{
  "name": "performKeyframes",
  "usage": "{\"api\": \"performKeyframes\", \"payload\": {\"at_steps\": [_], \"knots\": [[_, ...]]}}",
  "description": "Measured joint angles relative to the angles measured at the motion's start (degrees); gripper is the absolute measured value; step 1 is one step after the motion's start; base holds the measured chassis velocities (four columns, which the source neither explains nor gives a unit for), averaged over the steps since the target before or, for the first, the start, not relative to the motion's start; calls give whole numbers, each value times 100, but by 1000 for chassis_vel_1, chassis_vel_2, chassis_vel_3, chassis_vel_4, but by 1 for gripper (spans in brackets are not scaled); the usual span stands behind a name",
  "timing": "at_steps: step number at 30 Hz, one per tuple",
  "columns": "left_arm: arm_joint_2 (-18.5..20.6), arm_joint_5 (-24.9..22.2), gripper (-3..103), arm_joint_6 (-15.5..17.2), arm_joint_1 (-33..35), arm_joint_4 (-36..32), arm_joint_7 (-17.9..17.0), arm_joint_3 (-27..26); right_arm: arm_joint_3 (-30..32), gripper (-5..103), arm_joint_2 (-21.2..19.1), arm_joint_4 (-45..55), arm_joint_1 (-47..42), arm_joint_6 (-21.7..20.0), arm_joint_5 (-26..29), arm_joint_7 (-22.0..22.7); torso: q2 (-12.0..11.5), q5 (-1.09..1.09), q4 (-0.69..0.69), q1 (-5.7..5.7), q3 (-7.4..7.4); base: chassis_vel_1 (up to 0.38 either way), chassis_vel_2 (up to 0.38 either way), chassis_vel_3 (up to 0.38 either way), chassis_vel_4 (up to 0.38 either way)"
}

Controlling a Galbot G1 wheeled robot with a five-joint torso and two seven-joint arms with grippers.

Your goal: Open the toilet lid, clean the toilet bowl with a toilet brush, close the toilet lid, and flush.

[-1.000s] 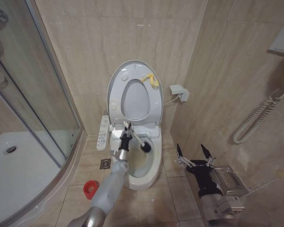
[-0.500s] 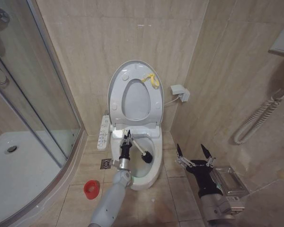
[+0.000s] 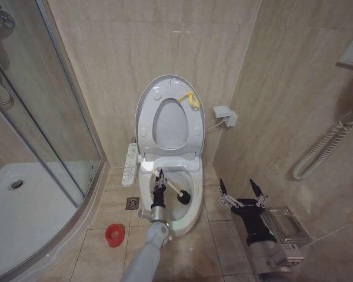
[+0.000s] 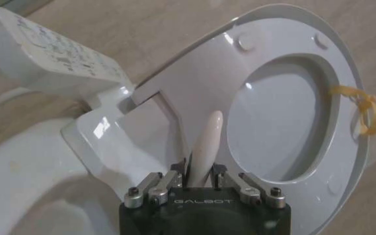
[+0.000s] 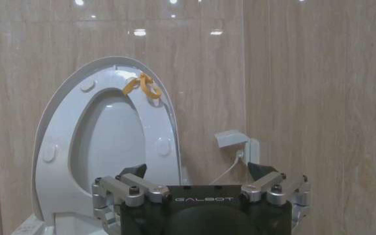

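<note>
The toilet lid (image 3: 167,123) stands raised against the wall with the seat ring, a yellow loop tag (image 3: 190,101) at its upper edge. Below it the white toilet bowl (image 3: 191,211) lies uncovered. My left gripper (image 3: 159,178) hangs over the bowl, shut on the toilet brush (image 3: 183,197); the thin white handle slants down to the black bristle head inside the basin. In the left wrist view the handle (image 4: 207,142) rises from between the closed fingers of the left gripper (image 4: 201,171), with the lid (image 4: 273,122) behind. My right gripper (image 3: 242,188) waits open to the right of the toilet.
A red cup holder (image 3: 113,235) stands on the floor tiles left of the toilet, near a floor drain (image 3: 132,203). A white control panel (image 3: 129,164) sticks out at the toilet's left side. A glass shower enclosure (image 3: 41,135) fills the left; a wall fitting (image 3: 223,114) sits right of the lid.
My left gripper has carried the brush toward the front of the bowl and lower, the bristle head going deeper. The right arm has stayed put.
</note>
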Motion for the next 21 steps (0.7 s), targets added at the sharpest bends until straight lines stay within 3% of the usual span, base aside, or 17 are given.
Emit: {"api": "performKeyframes", "payload": {"at_steps": [5, 8, 18, 21], "knots": [[0, -53, 24, 39, 273, -577, -391, 32, 0, 100, 0, 0, 0, 0, 0, 0, 0, -1, -1, 1, 0, 0, 0, 0, 0], [28, -63, 24, 42, 440, -788, -456, -2, 0, 100, 0, 0, 0, 0, 0, 0, 0, -1, -1, 1, 0, 0, 0, 0, 0], [106, -382, 24, 93, 413, -710, 68, -238, 0, 100, 0, 0, 0, 0, 0, 0, 0, -2, -2, 0, -1, 0, 0, 0, 0], [160, 188, 24, 68, 143, -138, 174, -305, 0, 100, 0, 0, 0, 0, 0, 0, 0, 3, 5, 0, -1, 0, 0, 0, 0]]}}
